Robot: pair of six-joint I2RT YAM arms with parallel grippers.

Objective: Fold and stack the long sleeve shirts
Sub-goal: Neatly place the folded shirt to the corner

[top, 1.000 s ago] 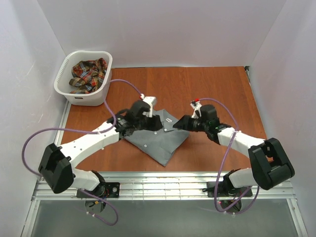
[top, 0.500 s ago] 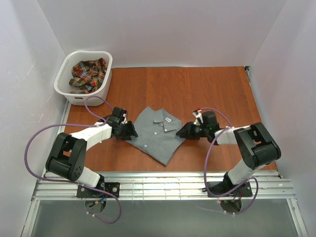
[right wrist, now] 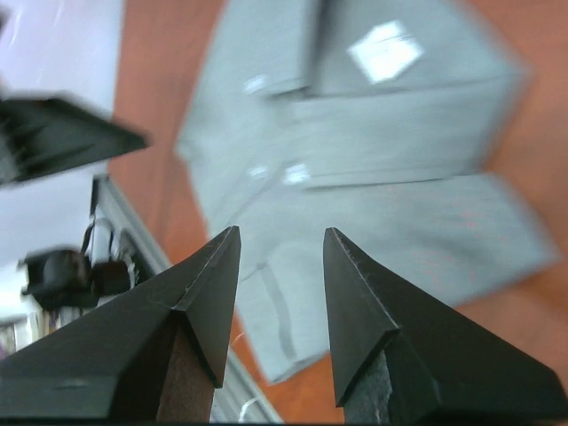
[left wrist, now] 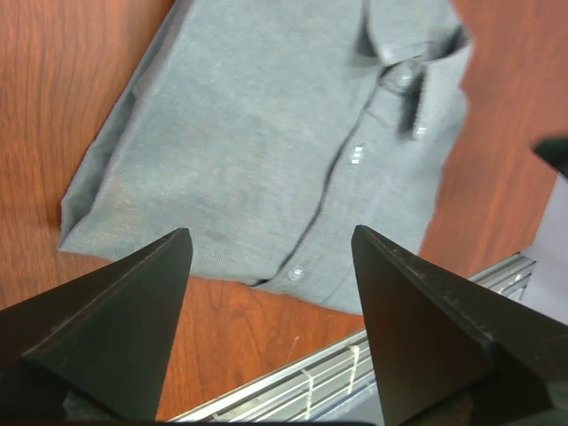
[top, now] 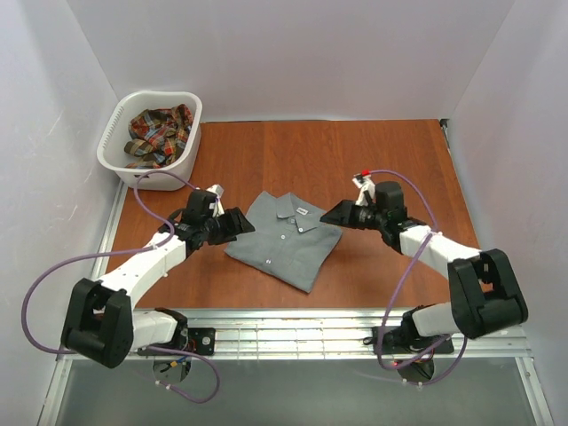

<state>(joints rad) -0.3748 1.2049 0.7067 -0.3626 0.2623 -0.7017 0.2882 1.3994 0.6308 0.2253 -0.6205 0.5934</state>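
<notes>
**A:** Grey shirt (top: 286,240) lies folded into a neat rectangle in the middle of the tabletop (top: 382,160), collar up, buttons showing. It's within reach of both arms, so I'd start my stack right there.

**B:** And your fingers?

**A:** Left fingers (left wrist: 115,337) are spread wide with nothing between them, hovering just off the shirt's left edge. Right fingers (right wrist: 364,302) are parted more narrowly, also empty, poised beside the collar end on the right. Neither touches cloth, as far as I can tell.

**B:** Why flank it like that?

**A:** My guess is that one arm on each side lets me square up an edge if the fold looks loose. In the left wrist view the corners look tidy, so I judge this one done.

**B:** The other shirt?

**A:** Plaid shirt (top: 158,133) is bunched in the white laundry basket (top: 146,175) at upper left of the frame, well apart from the grey one. My left arm is nearer, so I'd send that one. Crumpled cloth may snag on the rim coming out.
</notes>
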